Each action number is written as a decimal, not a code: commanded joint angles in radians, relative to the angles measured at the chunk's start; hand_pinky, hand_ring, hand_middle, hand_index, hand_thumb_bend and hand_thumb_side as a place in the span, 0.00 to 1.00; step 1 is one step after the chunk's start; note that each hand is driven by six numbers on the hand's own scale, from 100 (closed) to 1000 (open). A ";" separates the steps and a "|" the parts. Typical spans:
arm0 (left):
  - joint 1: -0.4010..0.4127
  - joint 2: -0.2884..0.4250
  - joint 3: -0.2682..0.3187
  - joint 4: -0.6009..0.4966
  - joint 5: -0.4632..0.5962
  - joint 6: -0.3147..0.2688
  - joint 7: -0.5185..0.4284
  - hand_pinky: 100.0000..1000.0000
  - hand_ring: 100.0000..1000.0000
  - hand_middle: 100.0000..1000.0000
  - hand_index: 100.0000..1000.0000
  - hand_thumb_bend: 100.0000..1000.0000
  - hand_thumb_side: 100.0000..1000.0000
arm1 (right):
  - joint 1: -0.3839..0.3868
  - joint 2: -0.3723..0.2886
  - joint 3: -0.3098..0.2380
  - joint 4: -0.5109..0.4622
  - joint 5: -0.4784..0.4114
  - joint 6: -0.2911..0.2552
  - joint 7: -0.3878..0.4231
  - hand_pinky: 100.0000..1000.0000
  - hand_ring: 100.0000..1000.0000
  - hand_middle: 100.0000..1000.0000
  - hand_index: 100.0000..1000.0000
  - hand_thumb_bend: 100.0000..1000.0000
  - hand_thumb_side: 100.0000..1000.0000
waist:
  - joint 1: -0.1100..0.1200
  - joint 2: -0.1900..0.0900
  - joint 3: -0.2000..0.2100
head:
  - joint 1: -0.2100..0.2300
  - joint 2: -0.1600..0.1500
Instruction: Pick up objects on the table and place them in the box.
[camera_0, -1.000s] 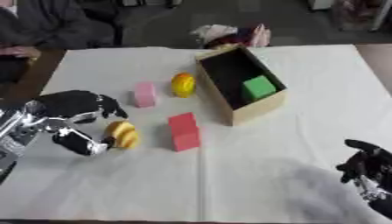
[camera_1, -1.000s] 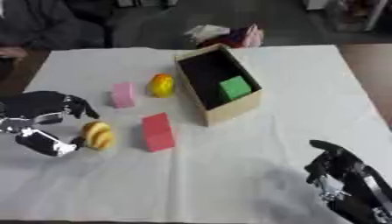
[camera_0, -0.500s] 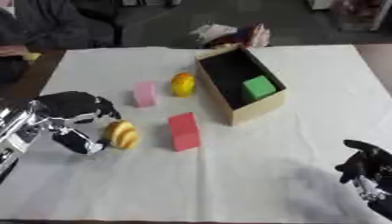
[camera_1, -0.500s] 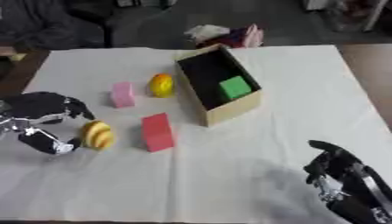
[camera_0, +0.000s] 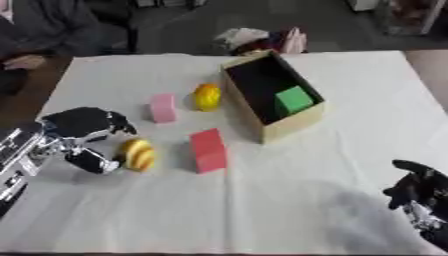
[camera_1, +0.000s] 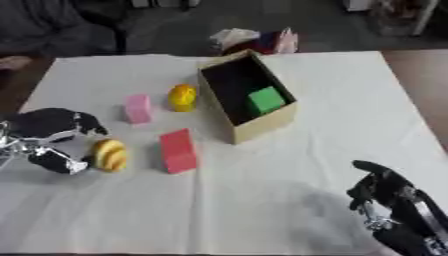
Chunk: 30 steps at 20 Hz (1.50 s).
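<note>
You had the left hand (camera_0: 79, 135) low on the table at its left side, with the fingers curved above and the thumb below the ridged yellow object (camera_0: 137, 154). This object lay just to the right of the hand, in the mouth of the hand. I think the thumb touched it, but the view was soft there, so I cannot say that it was already pinched. The hand came from the side, probably because a grasp from the side can carry the object across to the box without turning the wrist much.

The yellow object lay on the white cloth (camera_0: 262, 210), with its long axis running nearly away from you, a little tilted. The red block (camera_0: 207, 149) lay just beside it on the right, long axis also away from you. The pink block (camera_0: 163, 107) and the round yellow-orange fruit (camera_0: 207, 96) were farther back, near the box (camera_0: 289, 127).

The box stood open at the top, with its long side pointing diagonally to the far left, and a green cube (camera_0: 294, 99) was already inside.

Your right hand (camera_1: 381, 192) rested at the lower right corner with the fingers relaxed and holding nothing.
</note>
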 joint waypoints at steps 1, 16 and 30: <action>-0.025 0.014 0.000 0.015 -0.010 -0.010 0.011 0.74 0.66 0.72 0.86 0.12 0.33 | -0.007 -0.015 0.001 -0.016 0.000 -0.001 0.002 0.67 0.40 0.43 0.84 0.00 0.25 | -0.002 -0.011 -0.002 | 0.002 -0.002; -0.068 -0.008 -0.029 0.061 -0.032 -0.061 -0.084 0.63 0.50 0.51 0.70 0.11 0.33 | -0.007 -0.015 0.000 -0.015 0.000 -0.002 0.000 0.67 0.40 0.43 0.84 0.00 0.25 | -0.003 -0.009 -0.005 | 0.002 -0.001; -0.146 0.043 0.040 -0.096 0.116 0.027 0.229 0.51 0.33 0.31 0.51 0.00 0.18 | -0.004 -0.018 0.000 -0.013 0.000 0.000 -0.001 0.67 0.40 0.43 0.84 0.00 0.25 | 0.000 -0.013 -0.004 | -0.004 0.000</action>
